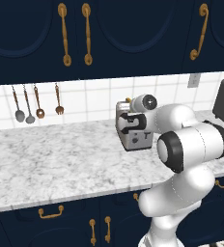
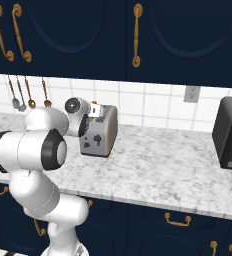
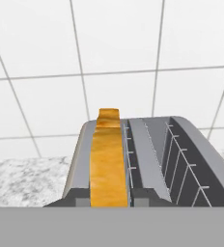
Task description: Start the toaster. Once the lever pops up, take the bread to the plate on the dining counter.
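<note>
A: At the far left of the left base view, what hangs on the wall?

B: Four utensils (image 1: pixel 35 102) on the white tiles, under the navy upper cabinets (image 1: pixel 109 34) with gold handles. Right of them, near the frame's middle, the toaster (image 1: pixel 133 137) stands on the marbled worktop (image 1: pixel 51 164), its narrow control face toward the camera. The gripper (image 1: pixel 128 123) is at the top of the toaster, over the slot with the bread, with the white arm filling the lower right.

A: And the fingers?

B: Parted by about the thickness of the bread slice, one on each side of it. The hand view lets me see the near end of the slice between them.

A: Where is the bread?

B: In the hand view, the bread (image 3: pixel 107 164) stands on edge in the left slot of the toaster (image 3: pixel 181 154), just left of centre, its golden crust poking above the slot's top. The right slot, with its wire guides, holds nothing. The slice lies ahead of the hand, its near end between the fingers, which close on it.

A: The right base view?

B: The arm sits at the left, the gripper (image 2: pixel 88 119) at the toaster's (image 2: pixel 102 131) left end, left of centre. A sliver of bread (image 2: pixel 95 108) shows at the top there. At the right edge stands a larger dark grey appliance (image 2: pixel 231 132), well apart from the toaster, with a wall outlet (image 2: pixel 190 93) above the stretch between them.
</note>
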